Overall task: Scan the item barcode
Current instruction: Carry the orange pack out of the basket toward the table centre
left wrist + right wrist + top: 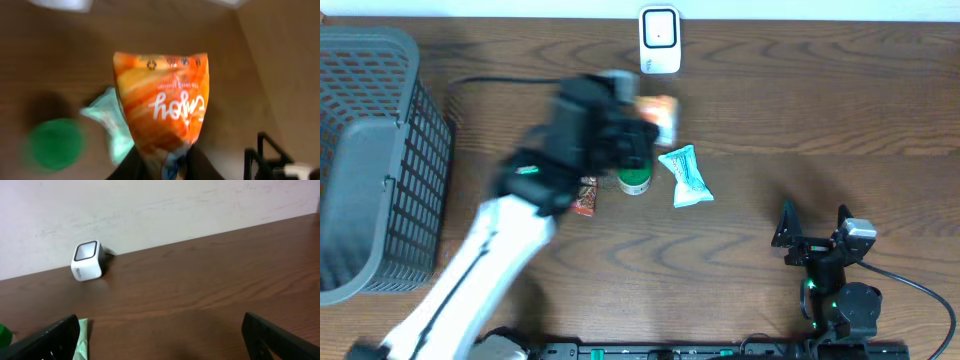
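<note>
Nearest, at the right, the right gripper (813, 222) is seen with fingers spread wide. Farther back, the orange snack packet (162, 107) is pinched at one end by the left gripper (164, 167), beside a teal packet (112, 130). Farthest, the white scanner (660, 40) is set at the table's edge.

Overhead, your left arm (575, 135) is one blurred mass. From its wrist, the orange packet's (162, 100) lower end disappears between the left gripper (167, 162) fingers; the green lid (55, 144) left of them is smeared.
</note>
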